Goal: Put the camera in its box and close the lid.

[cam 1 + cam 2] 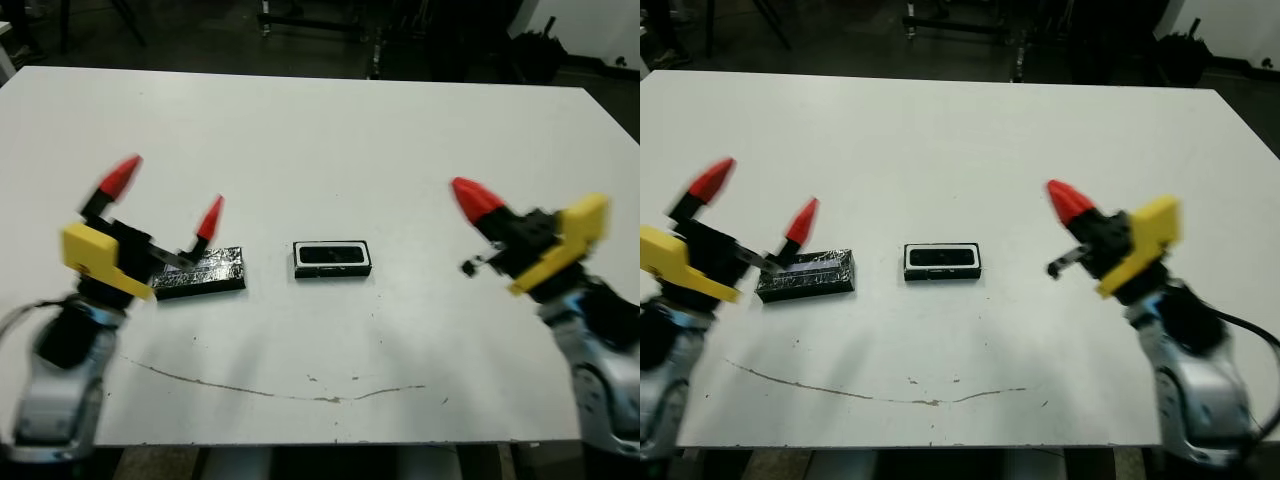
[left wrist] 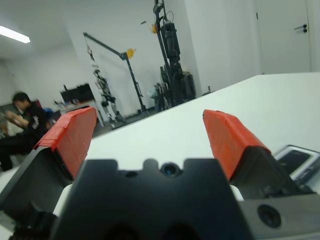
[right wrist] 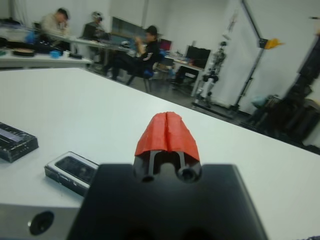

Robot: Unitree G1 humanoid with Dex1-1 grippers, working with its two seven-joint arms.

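White table (image 1: 320,130) takes up most of the view, with both arms raised over its near corners. The left arm comes up from the near left, wrist cocked so the left gripper (image 1: 167,198) points up and away over the table; its red fingers (image 2: 227,140) are spread wide with nothing between them. The right arm mirrors it on the near right, and the right gripper (image 1: 474,198) aims inward toward the middle, its two red tips pressed together and holding nothing.

The lid (image 1: 200,271) lies flat on the table right by the left gripper, shiny face up. Just beside it, nearer the centre, sits the box (image 1: 333,259) with the camera (image 1: 333,254) lying inside it, uncovered. Lid and box aren't touching.
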